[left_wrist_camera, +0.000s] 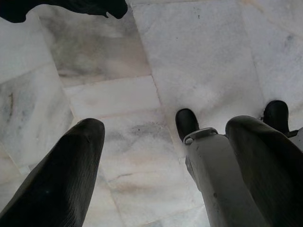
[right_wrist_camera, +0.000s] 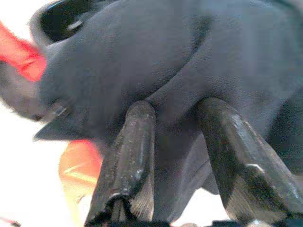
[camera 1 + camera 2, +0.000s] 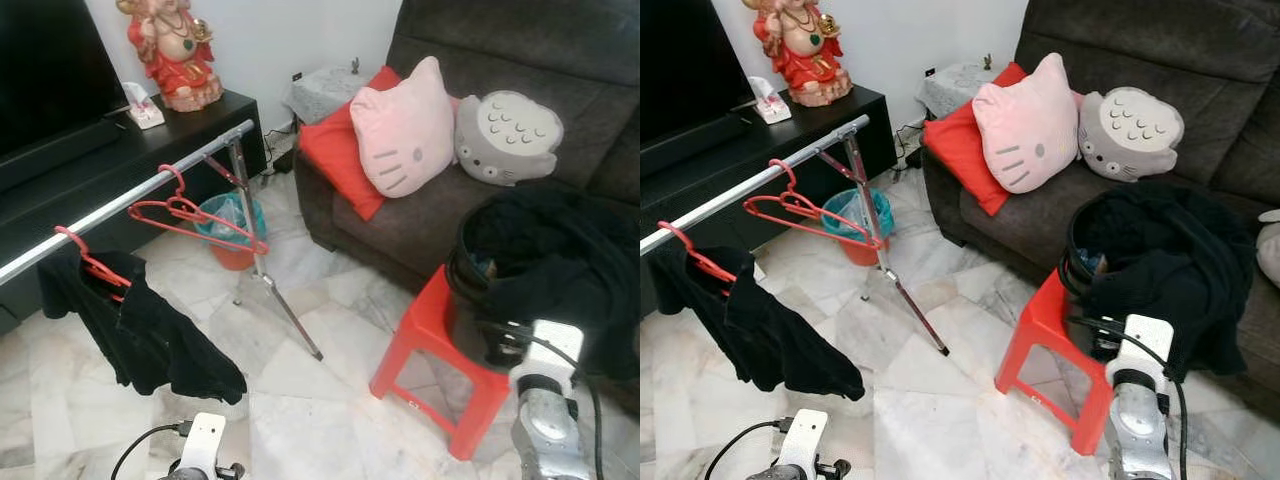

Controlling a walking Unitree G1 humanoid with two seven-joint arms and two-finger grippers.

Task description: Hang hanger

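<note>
An empty red hanger (image 3: 190, 215) hung on the silver rail (image 3: 120, 200), beside a second red hanger (image 3: 90, 262) carrying a black garment (image 3: 150, 335). The right claw (image 2: 175, 151), fingers parted, pressed into dark clothes (image 3: 560, 270) heaped in a basket on the red stool (image 3: 440, 355). The left claw (image 1: 165, 156) hung open and empty over the marble floor (image 1: 199, 56).
</note>
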